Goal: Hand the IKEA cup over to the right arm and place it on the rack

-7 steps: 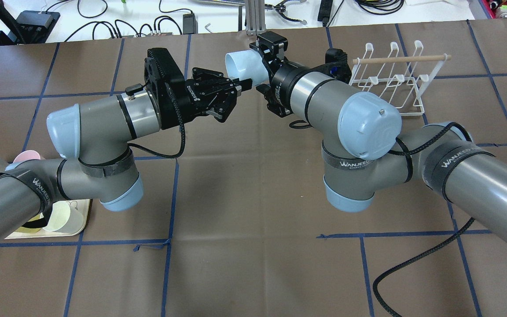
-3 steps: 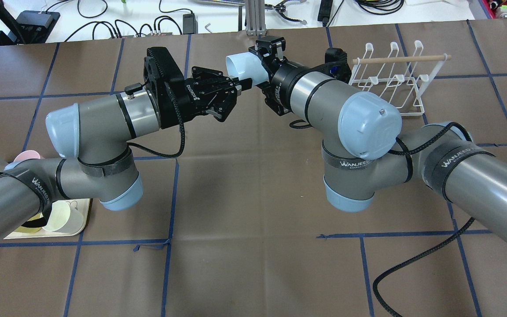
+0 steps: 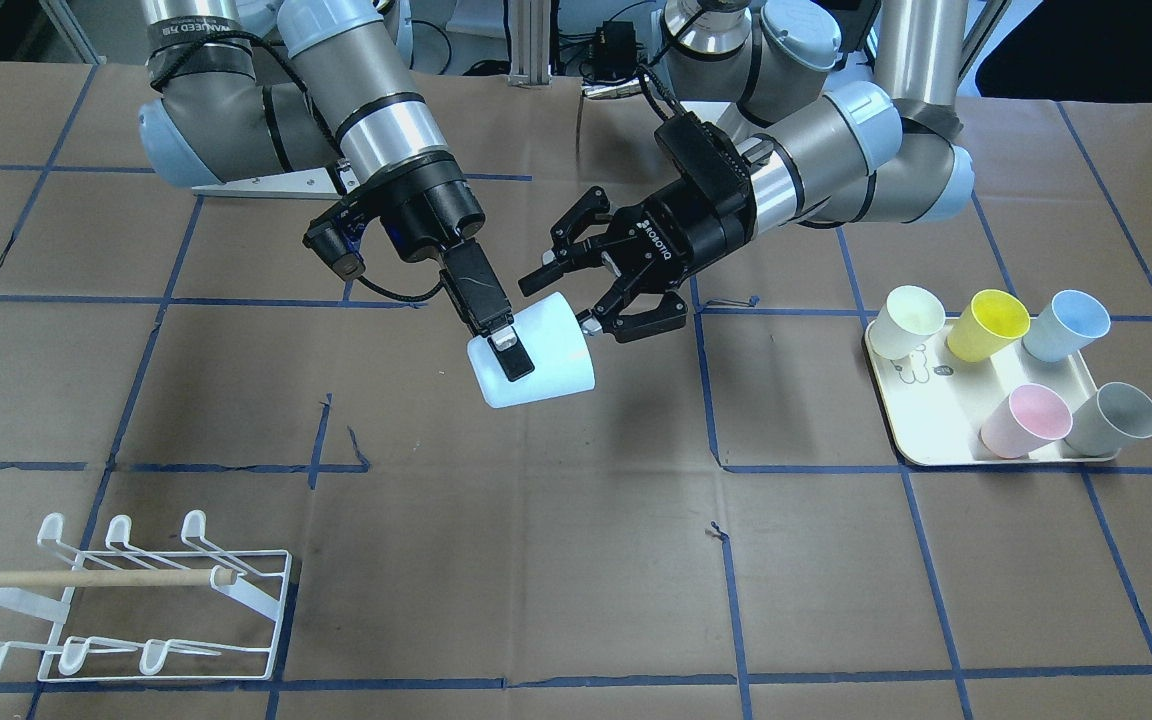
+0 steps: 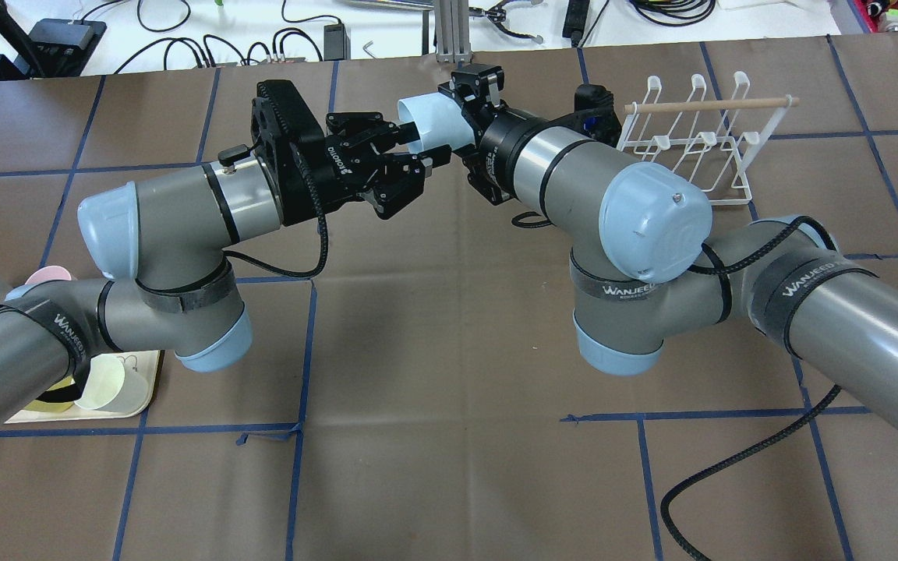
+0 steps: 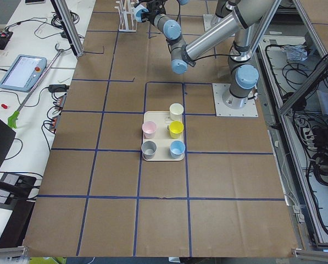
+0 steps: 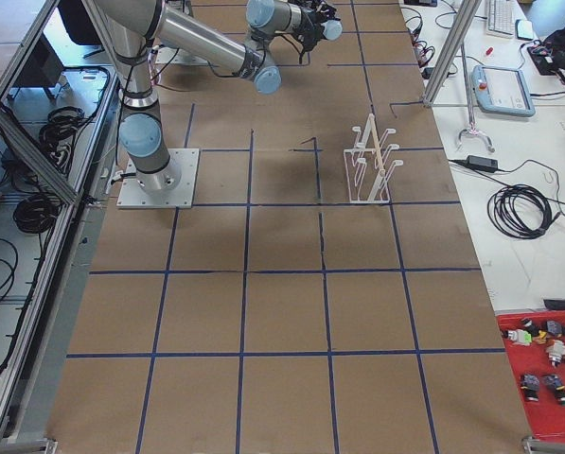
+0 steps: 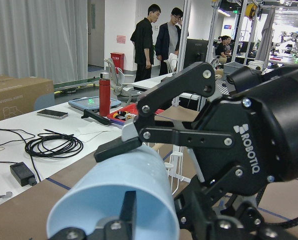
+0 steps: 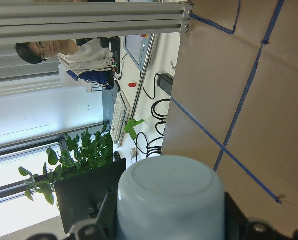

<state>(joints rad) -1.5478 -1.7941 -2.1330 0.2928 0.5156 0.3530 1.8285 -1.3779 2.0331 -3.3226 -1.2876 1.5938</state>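
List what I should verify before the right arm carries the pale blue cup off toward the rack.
1. Grasp: the right gripper is shut on the cup, one finger pressed on its side wall: ok.
2. Release: the left gripper has its jaws spread: ok.
3. Clearance: the left gripper's jaws flank the cup's rim, so back it off first: not ok.
4. Target: the rack stands upright and its prongs are free: ok.
5. Attitude: the cup lies on its side, mouth toward the left gripper, and probably needs turning for a prong: not ok.
6. Grip firmness: cannot tell.
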